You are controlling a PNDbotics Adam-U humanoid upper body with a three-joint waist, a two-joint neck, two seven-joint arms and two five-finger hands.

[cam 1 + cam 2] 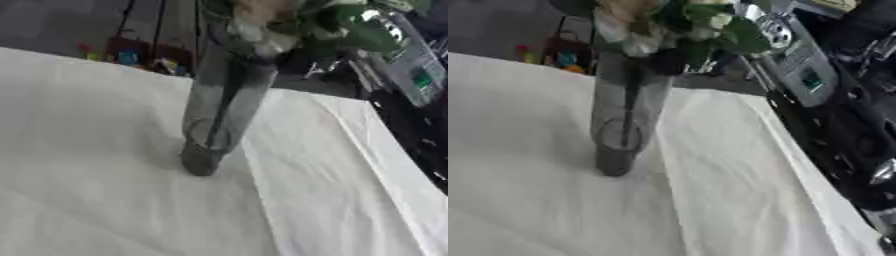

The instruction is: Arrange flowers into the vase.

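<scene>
1 grey vase (626, 120) holding flowers (671, 22) stands on white tablecloth (87, 150).

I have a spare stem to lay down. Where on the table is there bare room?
The white cloth lies bare left of the vase and along the near edge. Right of the vase a narrower strip runs to the table's right edge. The flowers crowd the space above the vase.

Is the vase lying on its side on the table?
No, the vase stands on its base on the white table, flowers at its mouth.
</scene>
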